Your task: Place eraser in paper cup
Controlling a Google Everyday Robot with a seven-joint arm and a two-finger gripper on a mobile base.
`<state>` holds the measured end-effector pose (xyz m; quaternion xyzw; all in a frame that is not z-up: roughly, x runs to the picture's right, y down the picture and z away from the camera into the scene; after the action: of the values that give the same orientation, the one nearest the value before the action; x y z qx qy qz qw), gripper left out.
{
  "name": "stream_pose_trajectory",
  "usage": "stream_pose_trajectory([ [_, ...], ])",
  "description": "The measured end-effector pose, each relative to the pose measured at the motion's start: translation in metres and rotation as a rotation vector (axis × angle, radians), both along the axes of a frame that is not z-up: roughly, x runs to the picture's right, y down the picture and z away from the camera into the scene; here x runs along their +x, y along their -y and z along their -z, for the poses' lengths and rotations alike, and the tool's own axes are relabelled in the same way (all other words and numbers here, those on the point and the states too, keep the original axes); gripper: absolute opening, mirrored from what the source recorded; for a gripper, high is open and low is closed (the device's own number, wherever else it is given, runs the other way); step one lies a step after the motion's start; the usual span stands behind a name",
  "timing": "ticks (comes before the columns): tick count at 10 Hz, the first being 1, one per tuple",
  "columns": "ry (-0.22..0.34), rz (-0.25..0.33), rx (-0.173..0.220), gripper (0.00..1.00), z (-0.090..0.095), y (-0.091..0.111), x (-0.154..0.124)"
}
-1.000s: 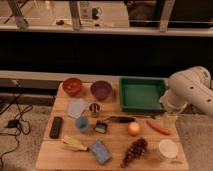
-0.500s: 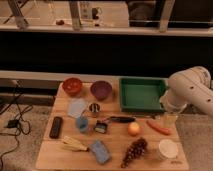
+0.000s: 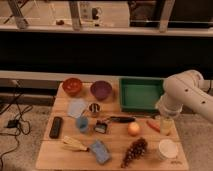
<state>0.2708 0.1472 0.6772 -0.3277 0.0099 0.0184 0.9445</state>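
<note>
- Gripper (image 3: 167, 127) hangs at the right side of the wooden table (image 3: 52, 159), fingers down. The claw is released and nothing is in it.
- Eraser (image 3: 56, 127) lies flat far to the claw's left, across the whole table and near the opposite edge.
- Paper cup (image 3: 168, 149) stands upright just below the claw, toward the table's front corner, mouth up.
- Between claw and eraser: carrot (image 3: 153, 126) just beside the claw, then an orange fruit (image 3: 133, 129), a black-handled tool (image 3: 120, 119), a blue cup (image 3: 82, 123) and a metal cup (image 3: 94, 109).

Risks, as I judge them:
- The reach leftward is long and crosses a crowded table. A low pass could knock the fruit or the cups.
- The eraser is thin and flat on the wood. The fingers may scrape the table or pinch only an edge, so it could slip out on the way.
- It looks longer than the cup is wide. Released level, it would bridge the rim or slide off, so it needs to go in end-first.
- The cup looks light and sits near the corner. A nudge could tip it or push it into the grapes (image 3: 135, 150).
</note>
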Motion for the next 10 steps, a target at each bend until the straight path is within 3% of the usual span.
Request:
stream_pose_trajectory([
  [3,0.033,0.007,-0.051,0.8,0.005,-0.019,-0.022],
  [6,0.136,-0.039,-0.126,0.8,0.007,-0.033,-0.045],
  [8,0.215,-0.071,-0.145,0.8,0.006,-0.038,-0.055],
  [10,0.248,-0.09,-0.154,0.8,0.004,-0.043,-0.058],
])
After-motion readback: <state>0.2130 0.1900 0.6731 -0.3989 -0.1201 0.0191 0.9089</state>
